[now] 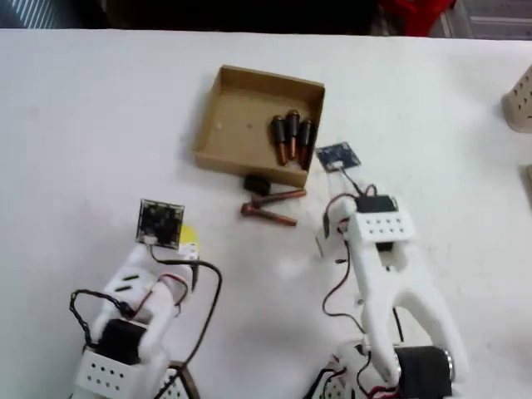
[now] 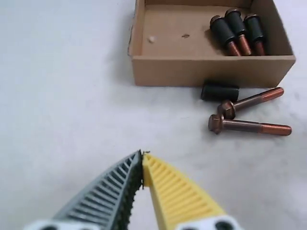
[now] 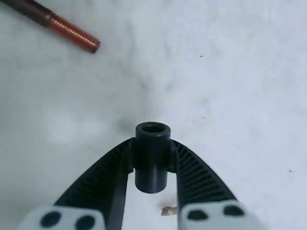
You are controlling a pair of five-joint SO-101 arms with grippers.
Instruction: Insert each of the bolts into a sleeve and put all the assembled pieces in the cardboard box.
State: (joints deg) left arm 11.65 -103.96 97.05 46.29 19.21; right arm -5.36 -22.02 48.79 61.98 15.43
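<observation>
The cardboard box (image 1: 237, 158) (image 2: 211, 72) stands at the table's middle and holds three bolts in sleeves (image 1: 291, 137) (image 2: 237, 31). Just in front of it lie a loose black sleeve (image 1: 256, 184) (image 2: 219, 92) and two bare copper bolts (image 1: 281, 197) (image 1: 268, 215) (image 2: 252, 100) (image 2: 249, 127). My left gripper (image 2: 142, 163) (image 1: 189, 241) is shut and holds nothing, some way short of the box and left of the bolts. My right gripper (image 3: 152, 143) is shut on another black sleeve (image 3: 152, 167), held just above the table, bore facing the camera. A bolt's threaded tip (image 3: 72, 36) lies nearby.
A beige perforated object (image 1: 519, 100) sits at the table's right edge. Cables trail from both arms near the front edge. White tabletop stretches wide to the left of the box.
</observation>
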